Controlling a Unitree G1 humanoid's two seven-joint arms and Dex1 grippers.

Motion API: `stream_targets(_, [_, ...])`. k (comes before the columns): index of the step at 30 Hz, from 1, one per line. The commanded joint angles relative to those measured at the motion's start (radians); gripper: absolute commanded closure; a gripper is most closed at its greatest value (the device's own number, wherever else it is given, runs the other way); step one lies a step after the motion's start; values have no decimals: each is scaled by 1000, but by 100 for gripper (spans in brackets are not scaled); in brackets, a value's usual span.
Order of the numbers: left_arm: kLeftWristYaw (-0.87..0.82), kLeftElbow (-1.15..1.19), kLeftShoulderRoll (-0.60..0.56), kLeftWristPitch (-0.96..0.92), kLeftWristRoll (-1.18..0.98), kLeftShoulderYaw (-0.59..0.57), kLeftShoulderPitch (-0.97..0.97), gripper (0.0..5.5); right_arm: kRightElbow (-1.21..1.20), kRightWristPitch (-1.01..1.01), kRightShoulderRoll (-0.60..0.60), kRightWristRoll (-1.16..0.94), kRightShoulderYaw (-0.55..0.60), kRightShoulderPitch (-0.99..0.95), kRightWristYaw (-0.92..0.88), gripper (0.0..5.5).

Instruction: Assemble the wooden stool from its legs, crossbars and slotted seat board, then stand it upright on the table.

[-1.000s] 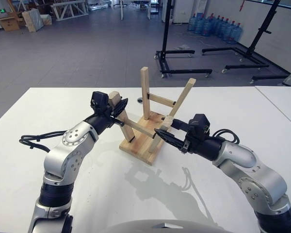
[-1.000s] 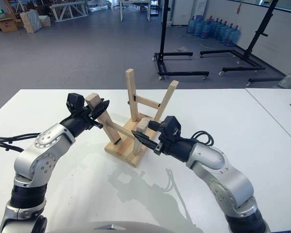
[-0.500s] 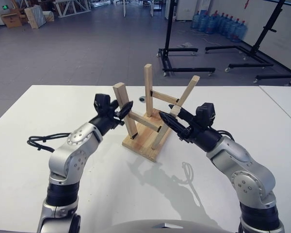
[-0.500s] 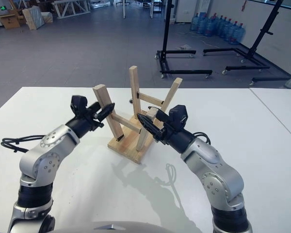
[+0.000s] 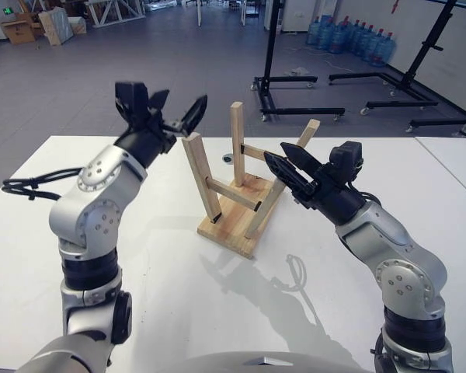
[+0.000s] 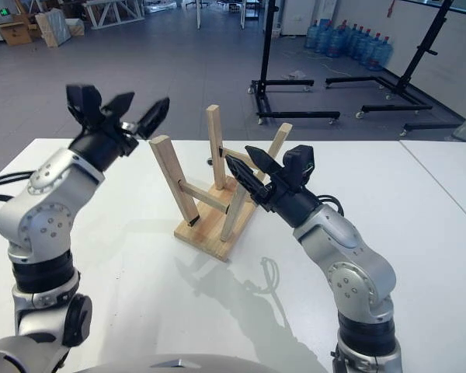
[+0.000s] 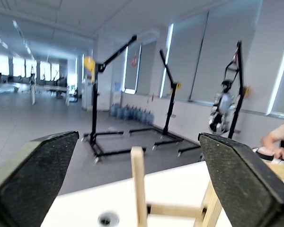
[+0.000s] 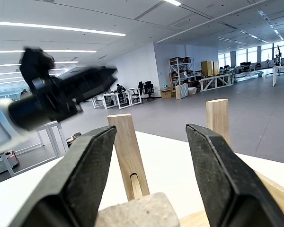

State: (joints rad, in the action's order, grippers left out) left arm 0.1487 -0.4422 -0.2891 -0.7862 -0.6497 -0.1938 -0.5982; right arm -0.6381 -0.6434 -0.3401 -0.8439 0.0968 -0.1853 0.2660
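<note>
The wooden stool (image 5: 234,230) stands upside down on the white table (image 5: 155,264), seat board flat and legs pointing up, with crossbars (image 5: 231,194) joining them. My left gripper (image 5: 175,109) hangs open in the air above and to the left of the stool's near left leg (image 5: 200,175), touching nothing; in the left wrist view its fingers (image 7: 33,175) frame a far leg (image 7: 138,184). My right gripper (image 5: 276,153) is open just right of the stool, above the near right leg (image 8: 132,213), and empty.
A black cable (image 5: 27,186) loops in the air from my left arm. A round hole (image 5: 227,159) sits in the tabletop behind the stool. Another table (image 5: 458,155) adjoins at the right. Black wheeled stands (image 5: 295,81) are on the floor beyond.
My left gripper has let go of the near left leg and risen up and back. The right gripper has lifted away from the near right leg. The stool stays upside down.
</note>
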Motion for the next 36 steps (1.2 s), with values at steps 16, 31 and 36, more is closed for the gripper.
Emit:
stream_targets(16, [311, 484, 13, 246, 245, 295, -30, 89, 38, 20, 51, 77, 97, -40, -191, 279])
stream_targets(31, [174, 127, 57, 19, 66, 148, -31, 89, 22, 19, 92, 112, 56, -70, -222, 279])
stream_targets(36, [76, 171, 53, 10, -56, -34, -308, 89, 24, 12, 89, 92, 75, -181, -233, 279])
